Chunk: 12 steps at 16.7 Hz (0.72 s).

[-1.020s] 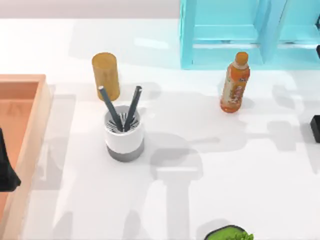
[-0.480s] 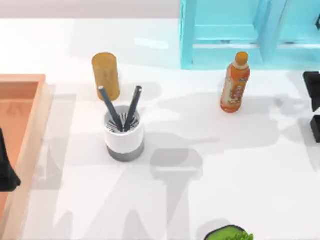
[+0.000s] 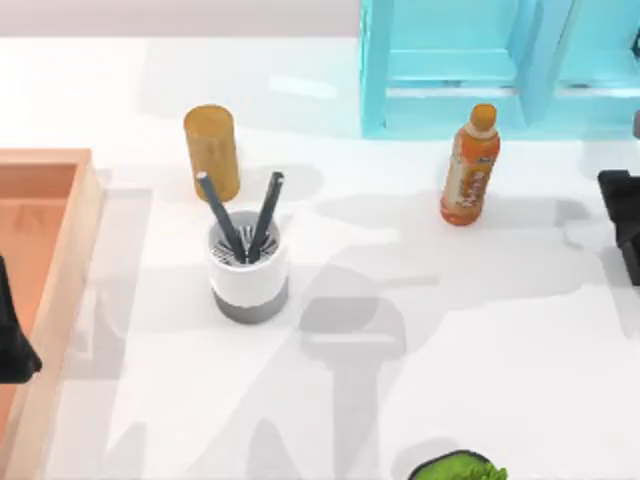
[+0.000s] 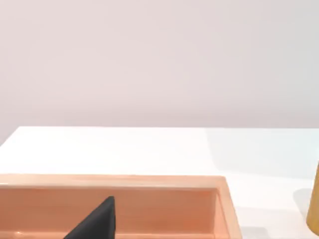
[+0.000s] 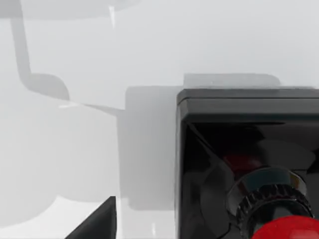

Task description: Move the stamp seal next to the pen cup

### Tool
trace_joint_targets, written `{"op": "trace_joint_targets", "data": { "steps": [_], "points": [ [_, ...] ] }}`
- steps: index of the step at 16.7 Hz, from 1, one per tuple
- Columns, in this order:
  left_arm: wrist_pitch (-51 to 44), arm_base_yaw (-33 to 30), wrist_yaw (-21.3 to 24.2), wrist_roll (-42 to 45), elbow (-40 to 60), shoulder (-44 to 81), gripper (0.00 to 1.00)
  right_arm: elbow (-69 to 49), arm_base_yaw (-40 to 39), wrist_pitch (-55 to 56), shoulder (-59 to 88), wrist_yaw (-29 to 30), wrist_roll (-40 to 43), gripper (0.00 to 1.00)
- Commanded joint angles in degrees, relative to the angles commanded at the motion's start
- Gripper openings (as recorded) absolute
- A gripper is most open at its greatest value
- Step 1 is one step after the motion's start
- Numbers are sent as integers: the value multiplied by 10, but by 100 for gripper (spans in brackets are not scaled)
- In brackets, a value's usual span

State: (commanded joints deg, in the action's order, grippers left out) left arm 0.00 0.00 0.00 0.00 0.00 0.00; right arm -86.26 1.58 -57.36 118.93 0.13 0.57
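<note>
- Top view: the pen cup [image 3: 249,270] stands left of the table's middle, with two dark pens [image 3: 243,218] sticking out of it.
- Behind the cup stands an amber cylinder [image 3: 212,151]; well to the right, an orange drink bottle [image 3: 471,166] stands in front of a light blue shelf [image 3: 450,60].
- At the right edge of the top view, a dark block of the right gripper [image 3: 622,210] shows. Half a second ago it sat a little higher at that edge, and a second ago only a small dark piece showed higher up; the shadows on the table have shifted with it.
- Right wrist view: the stamp seal [image 5: 249,164] is close below the camera, its black square base on the white table [image 5: 75,59] and the red knob near the frame's lower edge, at the table's right side, well apart from the cup.
- Whether the right gripper's fingers are spread or pressed together cannot be told.
- Left gripper [image 3: 12,335] is parked over the wooden tray [image 3: 60,260] at the left edge, unmoved since the earlier frames; its finger spread cannot be told either.
- Cup, cylinder and bottle stand where they stood a second ago.
</note>
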Motion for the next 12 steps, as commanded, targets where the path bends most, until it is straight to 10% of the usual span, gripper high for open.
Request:
{"op": "trace_joint_targets", "data": {
  "steps": [12],
  "points": [
    [0,0,0,0,0,0,100,0,0,0,0,0,0,2]
  ]
}}
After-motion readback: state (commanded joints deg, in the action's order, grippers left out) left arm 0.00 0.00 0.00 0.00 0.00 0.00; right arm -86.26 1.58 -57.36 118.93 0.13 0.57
